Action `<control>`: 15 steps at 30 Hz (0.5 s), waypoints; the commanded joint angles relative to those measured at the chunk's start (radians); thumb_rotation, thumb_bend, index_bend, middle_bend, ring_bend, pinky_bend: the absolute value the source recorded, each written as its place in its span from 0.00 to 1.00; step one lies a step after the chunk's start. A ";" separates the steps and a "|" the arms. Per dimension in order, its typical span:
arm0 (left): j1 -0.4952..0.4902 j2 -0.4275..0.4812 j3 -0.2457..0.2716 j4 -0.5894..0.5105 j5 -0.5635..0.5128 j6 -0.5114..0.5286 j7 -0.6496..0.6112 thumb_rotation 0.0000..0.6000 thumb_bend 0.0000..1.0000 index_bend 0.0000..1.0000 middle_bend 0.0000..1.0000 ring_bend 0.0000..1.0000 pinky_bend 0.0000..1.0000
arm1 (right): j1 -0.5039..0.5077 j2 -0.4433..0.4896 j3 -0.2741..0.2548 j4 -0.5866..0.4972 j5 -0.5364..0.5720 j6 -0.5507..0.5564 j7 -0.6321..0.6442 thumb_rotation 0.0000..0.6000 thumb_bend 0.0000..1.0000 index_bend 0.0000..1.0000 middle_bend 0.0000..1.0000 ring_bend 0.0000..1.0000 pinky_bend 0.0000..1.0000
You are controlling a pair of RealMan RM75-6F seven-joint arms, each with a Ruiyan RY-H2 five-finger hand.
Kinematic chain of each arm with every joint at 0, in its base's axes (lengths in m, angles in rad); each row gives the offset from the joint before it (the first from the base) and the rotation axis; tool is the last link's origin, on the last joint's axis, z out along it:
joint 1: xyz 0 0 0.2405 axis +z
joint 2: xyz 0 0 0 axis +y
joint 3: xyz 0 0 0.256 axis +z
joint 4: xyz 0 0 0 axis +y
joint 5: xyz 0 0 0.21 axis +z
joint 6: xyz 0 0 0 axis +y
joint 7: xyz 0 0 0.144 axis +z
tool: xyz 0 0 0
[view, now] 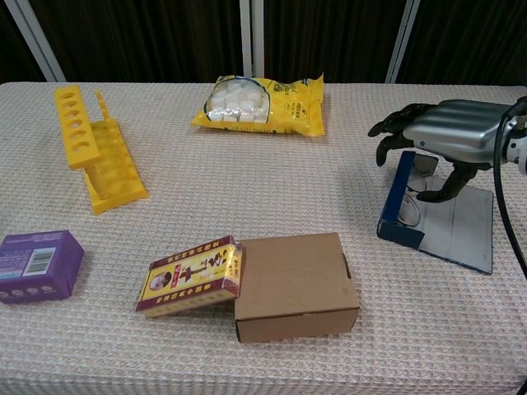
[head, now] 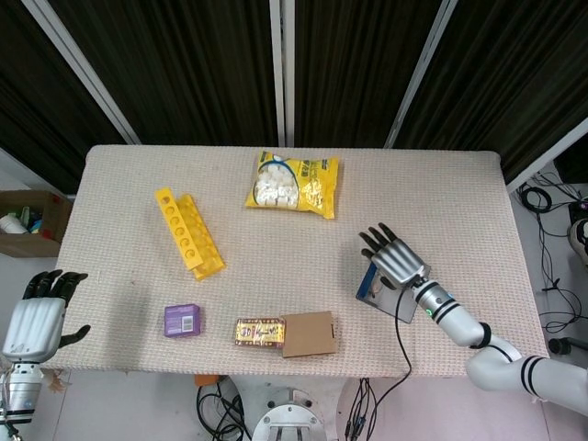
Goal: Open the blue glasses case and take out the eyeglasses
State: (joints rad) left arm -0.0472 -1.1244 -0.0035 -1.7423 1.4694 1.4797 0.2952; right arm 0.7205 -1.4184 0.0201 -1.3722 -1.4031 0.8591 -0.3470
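Blue glasses case lies open near the tabletop's right front edge, the eyeglasses inside, directly under the right hand. Its spread fingers hold nothing; the left hand, also empty and open, hangs at the left edge.

The right hand hovers palm-down with fingers spread; the left hand hangs open at the side.

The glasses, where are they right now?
The eyeglasses lie in the open blue glasses case at the table's right side in the chest view, right under the right hand.
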 commanded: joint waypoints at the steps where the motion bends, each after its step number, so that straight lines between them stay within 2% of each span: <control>1: -0.002 -0.001 0.000 0.000 0.001 -0.003 0.001 1.00 0.00 0.20 0.21 0.13 0.14 | 0.007 -0.012 0.007 0.008 0.005 -0.008 0.007 1.00 0.24 0.27 0.07 0.00 0.00; 15: 0.005 0.002 0.003 0.009 -0.002 0.004 -0.011 1.00 0.00 0.20 0.21 0.13 0.14 | 0.090 -0.138 0.095 0.085 0.105 -0.080 -0.034 1.00 0.29 0.27 0.08 0.00 0.00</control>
State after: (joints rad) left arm -0.0426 -1.1224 -0.0007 -1.7331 1.4678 1.4832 0.2848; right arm 0.7974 -1.5405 0.1013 -1.3014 -1.3153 0.7904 -0.3684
